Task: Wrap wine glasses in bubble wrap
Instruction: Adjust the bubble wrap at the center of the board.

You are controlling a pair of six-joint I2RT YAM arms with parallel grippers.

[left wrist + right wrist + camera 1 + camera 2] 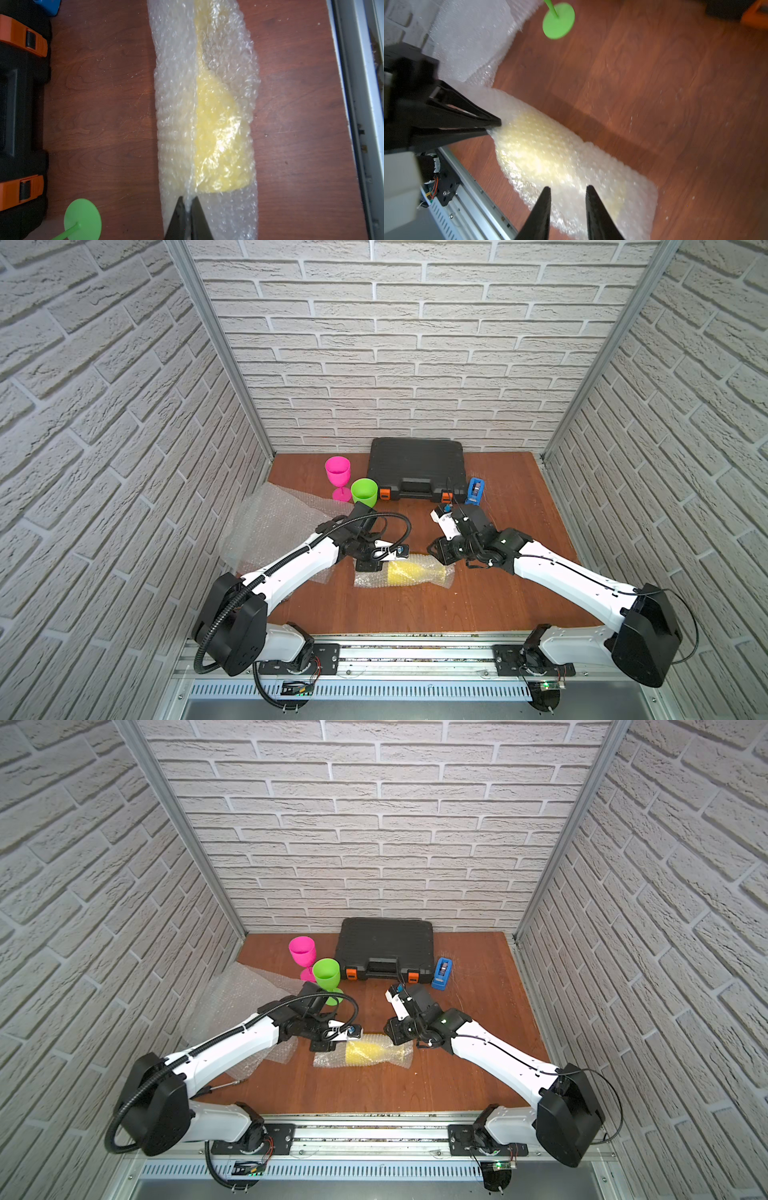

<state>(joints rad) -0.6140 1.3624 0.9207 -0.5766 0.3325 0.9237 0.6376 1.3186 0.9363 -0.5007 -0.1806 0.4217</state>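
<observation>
A yellow goblet (404, 572), rolled in bubble wrap (438, 571), lies on its side near the middle of the wooden table (511, 597). Its long axis runs crosswise, from one arm toward the other. The left gripper (188, 202) is clamped tight on the wrap's loose seam at the bowl end, just past the cup's mouth. The stem and foot point away from it, toward the right gripper (568, 188). That gripper hangs over the opposite end of the bundle with its jaws partly apart and nothing between them. The wrist view does not show whether its tips touch the plastic.

The roll is pinned at one end only, so the tape dispenser toward the back looks like the next place for the right arm to go.

The pink goblet (337, 472) and green goblet (364, 491) stand upright and bare toward the back. Beside them are the spare sheets (274, 522), a black tool case (417, 466) and a blue tape dispenser (475, 490).
</observation>
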